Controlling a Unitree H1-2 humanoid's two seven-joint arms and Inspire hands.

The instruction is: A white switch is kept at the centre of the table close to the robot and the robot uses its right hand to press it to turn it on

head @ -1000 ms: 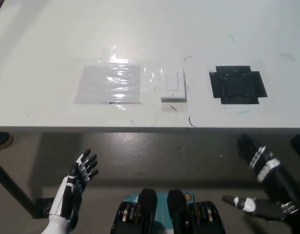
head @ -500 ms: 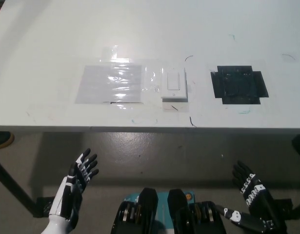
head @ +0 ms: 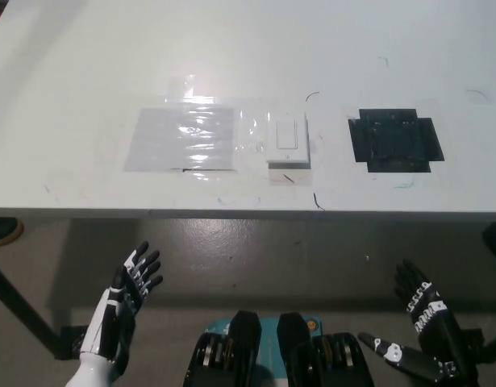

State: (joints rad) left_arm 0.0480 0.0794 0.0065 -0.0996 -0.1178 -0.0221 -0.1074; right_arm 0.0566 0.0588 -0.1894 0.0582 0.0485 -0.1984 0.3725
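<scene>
The white switch point(head: 287, 140) lies flat on the white table point(head: 86, 72), a little right of centre and near the front edge. My black right hand point(head: 421, 334) hangs open below the table's front edge at the lower right, well short of the switch and touching nothing. My white left hand point(head: 122, 306) rests open at the lower left, also below the table edge, with nothing in it.
A patch of clear shiny tape point(head: 183, 137) lies left of the switch, and a black taped square point(head: 395, 140) lies to its right. Dark floor point(head: 256, 258) shows below the table's front edge.
My right hand dropped from near the table's front edge to the lower right corner, then shifted slightly right. The left hand barely moved.
</scene>
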